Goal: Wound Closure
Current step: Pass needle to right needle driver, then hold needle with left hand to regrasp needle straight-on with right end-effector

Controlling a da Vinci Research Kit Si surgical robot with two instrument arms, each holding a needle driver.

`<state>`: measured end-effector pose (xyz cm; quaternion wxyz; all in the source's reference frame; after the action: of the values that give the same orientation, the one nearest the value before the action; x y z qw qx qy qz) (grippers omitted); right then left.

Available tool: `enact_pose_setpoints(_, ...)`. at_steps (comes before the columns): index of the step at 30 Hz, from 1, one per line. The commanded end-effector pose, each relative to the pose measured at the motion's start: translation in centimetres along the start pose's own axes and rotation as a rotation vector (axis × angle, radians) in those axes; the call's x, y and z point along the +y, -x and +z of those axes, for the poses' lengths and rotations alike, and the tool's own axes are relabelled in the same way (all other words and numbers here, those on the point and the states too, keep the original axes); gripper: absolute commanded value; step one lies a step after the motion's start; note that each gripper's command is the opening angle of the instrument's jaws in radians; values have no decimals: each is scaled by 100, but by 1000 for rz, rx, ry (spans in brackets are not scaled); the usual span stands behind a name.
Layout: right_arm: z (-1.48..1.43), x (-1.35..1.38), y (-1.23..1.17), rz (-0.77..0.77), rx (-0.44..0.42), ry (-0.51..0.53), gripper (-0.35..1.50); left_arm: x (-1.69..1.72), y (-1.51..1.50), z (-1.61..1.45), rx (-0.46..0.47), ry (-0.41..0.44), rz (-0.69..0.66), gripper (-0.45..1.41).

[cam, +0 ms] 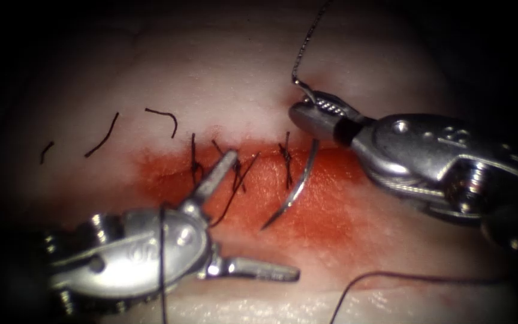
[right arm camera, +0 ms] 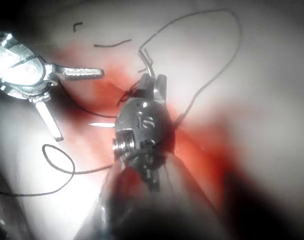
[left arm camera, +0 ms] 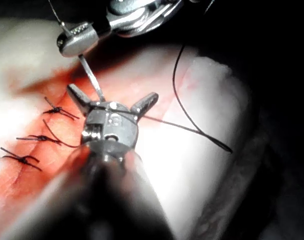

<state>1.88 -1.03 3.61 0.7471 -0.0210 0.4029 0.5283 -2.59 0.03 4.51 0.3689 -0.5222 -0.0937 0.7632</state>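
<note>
The tissue (cam: 229, 72) carries a red-stained cut (cam: 331, 174) closed by three dark stitches (cam: 286, 157). My right tool (cam: 307, 111) is shut on the curved needle (cam: 302, 183) close to its thread end. The needle hangs free over the cut, right of the last stitch, with its tip low and to the left, not in the tissue. My left tool (cam: 265, 215) stands wide open around that tip and holds nothing. From the left wrist, the needle (left arm camera: 92, 77) drops between the left tool's spread jaws (left arm camera: 113, 100). The right tool (right arm camera: 152, 86) also appears from its own wrist. Thread (cam: 307, 42) rises from the needle's end.
Three cut ends of thread (cam: 102, 137) lie on the pale tissue left of the stitches. A slack loop of thread (cam: 391, 276) lies at the near edge, and a strand (cam: 162, 258) crosses the left tool's body. Red fluid (cam: 331, 222) stains the tissue around the cut.
</note>
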Motion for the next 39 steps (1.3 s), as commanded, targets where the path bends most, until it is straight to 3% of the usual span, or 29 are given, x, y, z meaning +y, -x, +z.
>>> enact_pose_setpoints(1, 6, -1, 2, -36, 2, -32, -35, -3, 4, 10, 1, 26, -30, 86)
enact_pose_setpoints(2, 6, -1, 2, -36, 2, -32, -35, -3, 4, 10, 1, 26, -30, 86)
enact_pose_setpoints(3, 8, 0, 0, -116, 26, -123, -35, -12, 7, 21, 25, 117, -104, 83)
enact_pose_setpoints(7, 11, 2, -1, -228, 80, -257, -35, -20, 8, 38, 32, 205, -169, 79)
enact_pose_setpoints(10, 12, 5, -4, -276, 158, -375, -35, -31, 9, 51, 32, 242, -221, 78)
enact_pose_setpoints(15, 14, 0, -7, -348, 223, -456, -35, -39, 12, 57, 32, 300, -298, 69)
enact_pose_setpoints(19, 16, -3, -6, -395, 248, -488, -35, -42, 13, 56, 30, 340, -324, 61)
enact_pose_setpoints(23, 16, -5, -4, -449, 249, -518, -35, -45, 14, 50, 19, 382, -390, 19)
enact_pose_setpoints(29, 17, -7, -2, -495, 248, -533, -35, -49, 18, 44, 7, 394, -405, 19)
enact_pose_setpoints(31, 17, -8, -2, -501, 250, -531, -35, -49, 20, 44, 0, 395, -402, 7)
enact_pose_setpoints(35, 18, -11, -2, -506, 252, -535, -35, -47, 25, 46, -10, 397, -400, -40)
enact_pose_setpoints(39, 17, -14, -4, -503, 258, -535, -35, -56, 28, 45, -13, 401, -406, -45)
